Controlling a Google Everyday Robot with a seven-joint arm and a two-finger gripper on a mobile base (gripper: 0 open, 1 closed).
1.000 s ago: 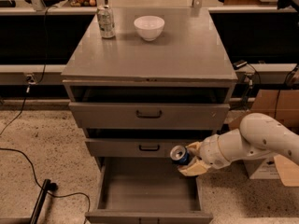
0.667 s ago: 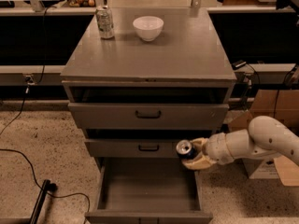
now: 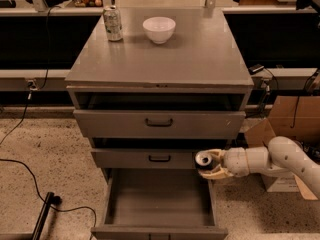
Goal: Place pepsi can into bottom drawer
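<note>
Below-left of gripper (image 3: 210,165): open bottom drawer (image 3: 160,199). Gripper clamps pepsi can (image 3: 203,158) above drawer's side wall; early release risks drop outside.

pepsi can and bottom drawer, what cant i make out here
camera view:
- bottom drawer: front cut off by the lower edge
- pepsi can: only its top shows; the tool, gripping it at the drawer's right side, hides the body
- cabinet-top can: label too small
</note>
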